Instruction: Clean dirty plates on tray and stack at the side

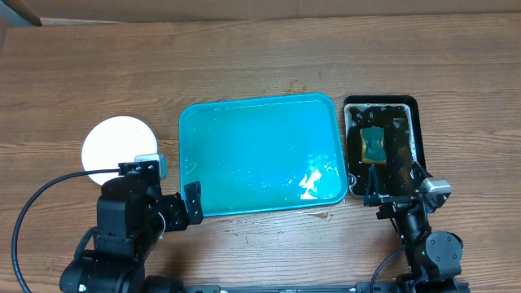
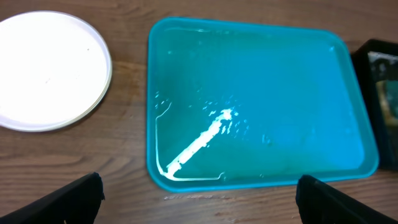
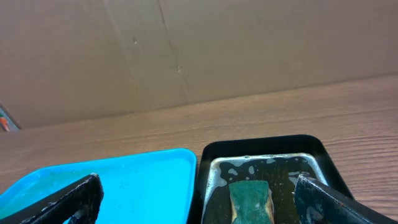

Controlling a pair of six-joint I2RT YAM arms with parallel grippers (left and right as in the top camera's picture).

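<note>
Apparently done: the tray (image 1: 244, 122) is bare, plates (image 1: 114, 142) beside it; left claw (image 2: 199, 190) and right claw (image 3: 199, 193) gape empty, so withdraw gently, sparing the stack.

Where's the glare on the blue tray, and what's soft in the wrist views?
Overhead: a white glare patch on the wet tray, toward the corner nearest the right arm. Left wrist: the tray shows a bright diagonal streak; the left fingers at the bottom corners are dark and blurred. Right wrist: only small glints on the wet black tray; the right fingers are blurred too.
</note>
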